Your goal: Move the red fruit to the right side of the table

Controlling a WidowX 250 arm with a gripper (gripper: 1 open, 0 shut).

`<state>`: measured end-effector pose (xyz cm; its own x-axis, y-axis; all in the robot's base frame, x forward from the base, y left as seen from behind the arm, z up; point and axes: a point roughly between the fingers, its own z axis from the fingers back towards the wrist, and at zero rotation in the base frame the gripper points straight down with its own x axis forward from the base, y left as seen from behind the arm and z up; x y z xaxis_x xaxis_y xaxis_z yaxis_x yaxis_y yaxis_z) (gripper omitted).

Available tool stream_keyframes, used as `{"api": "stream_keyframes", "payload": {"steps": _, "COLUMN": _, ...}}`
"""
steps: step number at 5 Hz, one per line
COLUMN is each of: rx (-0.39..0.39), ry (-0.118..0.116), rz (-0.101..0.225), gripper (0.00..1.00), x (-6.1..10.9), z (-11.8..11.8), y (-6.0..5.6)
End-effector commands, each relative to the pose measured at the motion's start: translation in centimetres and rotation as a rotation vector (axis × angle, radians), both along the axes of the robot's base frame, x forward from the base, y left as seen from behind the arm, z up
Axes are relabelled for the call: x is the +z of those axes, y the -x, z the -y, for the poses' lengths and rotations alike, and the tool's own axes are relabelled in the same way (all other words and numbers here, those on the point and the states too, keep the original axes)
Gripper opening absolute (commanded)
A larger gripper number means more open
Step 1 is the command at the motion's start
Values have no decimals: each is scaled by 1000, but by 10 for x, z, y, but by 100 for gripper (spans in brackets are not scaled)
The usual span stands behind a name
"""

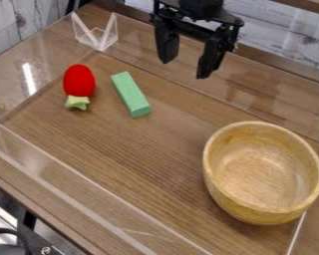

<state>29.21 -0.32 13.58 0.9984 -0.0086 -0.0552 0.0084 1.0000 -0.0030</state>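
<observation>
Red fruit [79, 83] is lying at the left of the surface [123, 149], untouched.

My tool [186, 57] is hanging above the far middle of the surface with its 2 fingers spread wide and holding nothing, well apart from the fruit. 1 green block [132, 94] is lying just beside the fruit on its right, and 1 wooden bowl [263, 170] is sitting near the front right corner.

No readable text, labels, brands, numbers or signs on anything in view
</observation>
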Motion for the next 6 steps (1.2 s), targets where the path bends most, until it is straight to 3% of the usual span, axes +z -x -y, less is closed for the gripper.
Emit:
{"api": "stream_keyframes", "payload": {"steps": 1, "rx": -22, "ry": -1, "rz": -33, "gripper": 100, "x": -21, "z": 3, "y": 11}}
{"api": "stream_keyframes", "payload": {"steps": 2, "rx": 77, "ry": -14, "rz": -14, "gripper": 100, "x": -31, "z": -30, "y": 27}}
{"api": "stream_keyframes", "payload": {"steps": 4, "rx": 314, "ry": -22, "rz": 65, "gripper": 100, "x": -5, "z": -128, "y": 39}}
{"api": "stream_keyframes", "payload": {"steps": 5, "rx": 428, "ry": -16, "rz": 74, "gripper": 100, "x": -24, "z": -157, "y": 35}}
{"api": "stream_keyframes", "payload": {"steps": 6, "rx": 475, "ry": -23, "rz": 95, "gripper": 100, "x": -42, "z": -173, "y": 25}}
